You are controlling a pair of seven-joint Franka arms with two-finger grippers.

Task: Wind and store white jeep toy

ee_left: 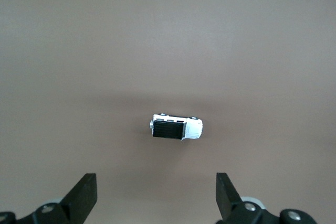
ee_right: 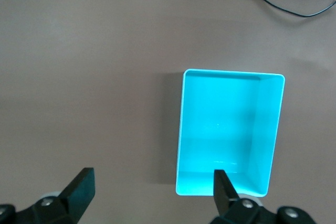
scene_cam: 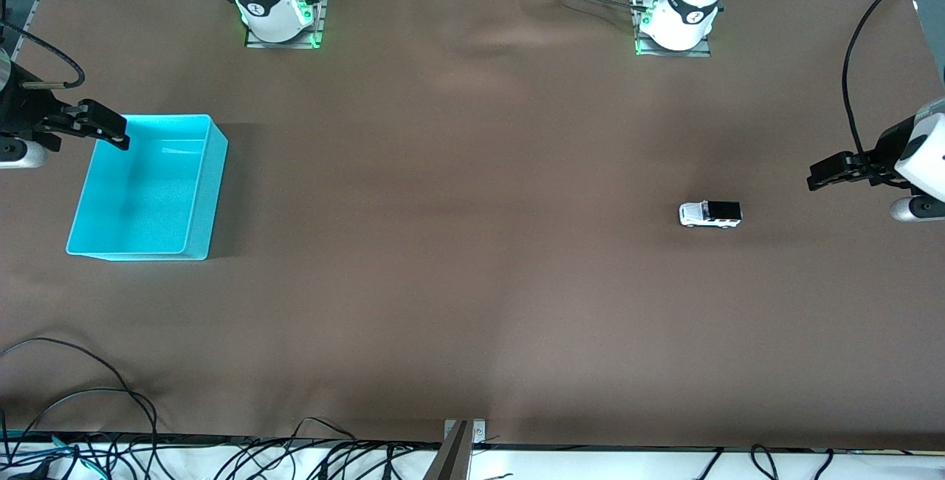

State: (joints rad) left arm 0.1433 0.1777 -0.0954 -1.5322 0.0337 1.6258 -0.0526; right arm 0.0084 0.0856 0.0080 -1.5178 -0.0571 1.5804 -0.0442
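Note:
The white jeep toy [scene_cam: 710, 214] with its black roof stands on its wheels on the brown table, toward the left arm's end. It also shows in the left wrist view as the jeep [ee_left: 177, 127]. My left gripper [scene_cam: 823, 173] hangs open and empty over the table between the jeep and that end's edge; in its own view the left gripper [ee_left: 156, 198] has nothing between its fingers. The empty turquoise bin [scene_cam: 210, 192] sits at the right arm's end. My right gripper [scene_cam: 111, 133] hovers open over the bin's corner, seen again as right gripper [ee_right: 153, 195] by the bin [ee_right: 181, 135].
Black cables [scene_cam: 88, 391] loop over the table edge nearest the front camera. Another cable [ee_right: 283, 3] lies on the table near the bin. The two arm bases [scene_cam: 277, 7] [scene_cam: 675, 15] stand along the table's edge farthest from the front camera.

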